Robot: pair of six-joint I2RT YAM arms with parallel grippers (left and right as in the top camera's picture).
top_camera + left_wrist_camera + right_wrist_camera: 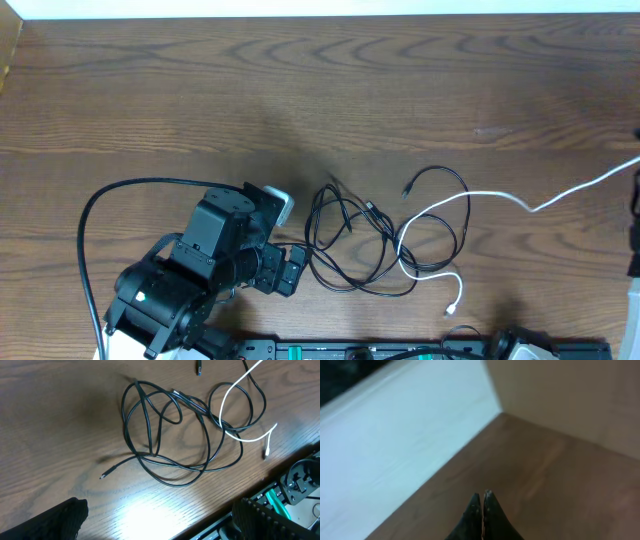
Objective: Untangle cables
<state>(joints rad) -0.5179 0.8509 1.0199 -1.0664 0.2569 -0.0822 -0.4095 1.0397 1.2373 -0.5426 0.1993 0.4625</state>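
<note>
Thin black cables point(352, 240) lie in a tangled heap of loops on the wooden table, with loose plug ends at the heap's edges. They also show in the left wrist view point(165, 435). A white cable point(440, 212) crosses the heap; one plug rests near the front edge, and the other end rises to the right edge of the overhead view. My left gripper point(160, 512) is open and empty, just left of the heap near the front edge. My right gripper point(482, 494) is shut at the far right. The white cable leads up to it but does not show between the fingers.
The left arm's thick black lead point(90, 225) arcs over the table at the left. A black rail with green parts point(280, 495) runs along the front edge. A white wall point(395, 445) and a tan panel point(570, 395) stand beyond the table point(300, 90).
</note>
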